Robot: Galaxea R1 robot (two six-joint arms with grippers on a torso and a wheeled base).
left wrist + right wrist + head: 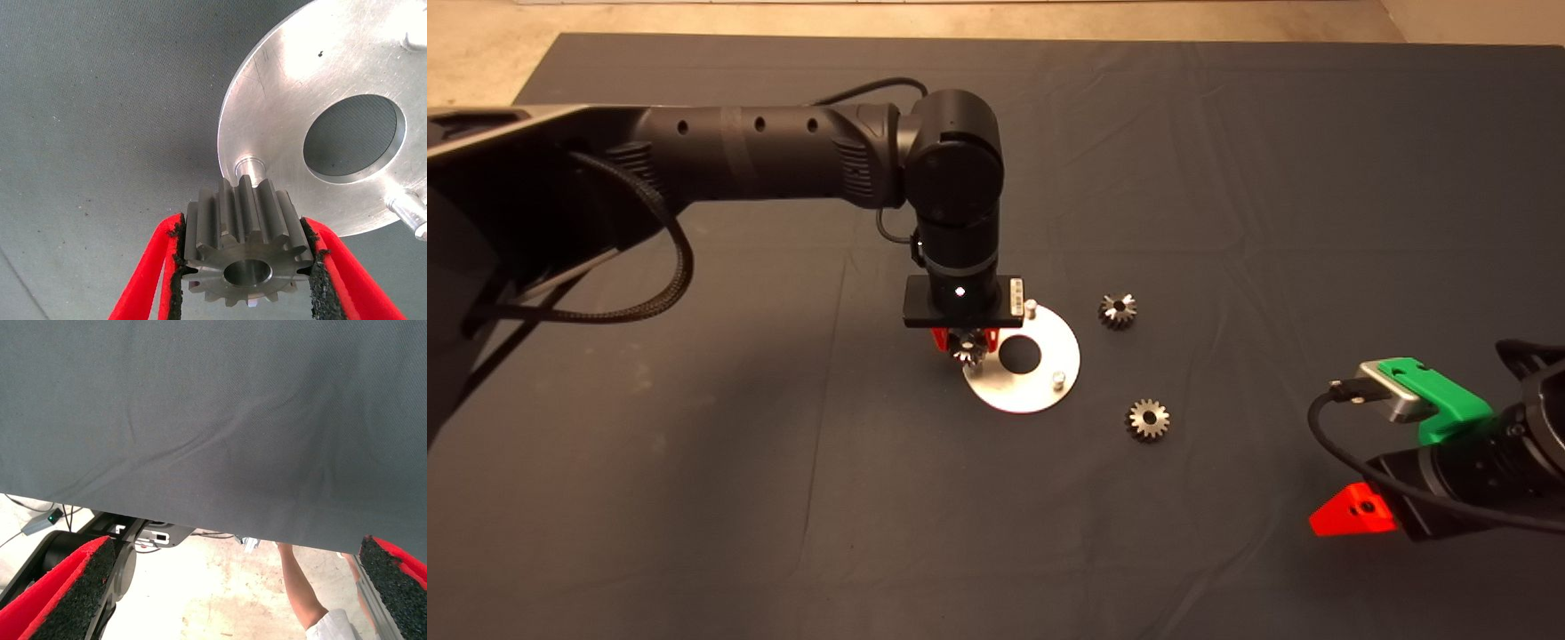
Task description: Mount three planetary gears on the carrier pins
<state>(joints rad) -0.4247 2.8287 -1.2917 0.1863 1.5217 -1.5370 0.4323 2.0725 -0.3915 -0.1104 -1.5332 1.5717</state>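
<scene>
Clamped in the left hand [248, 280], a gear [245, 250] hung just short of the nearest pin [250, 165]; right hand [227, 600] gaped, parked.

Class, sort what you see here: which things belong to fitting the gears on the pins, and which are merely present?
Belonging:
left gripper, shut on one gear
disc with carrier pins
two loose gears on the mat

Merely present:
right gripper, parked open at the mat's edge
dark mat
person's leg
</scene>
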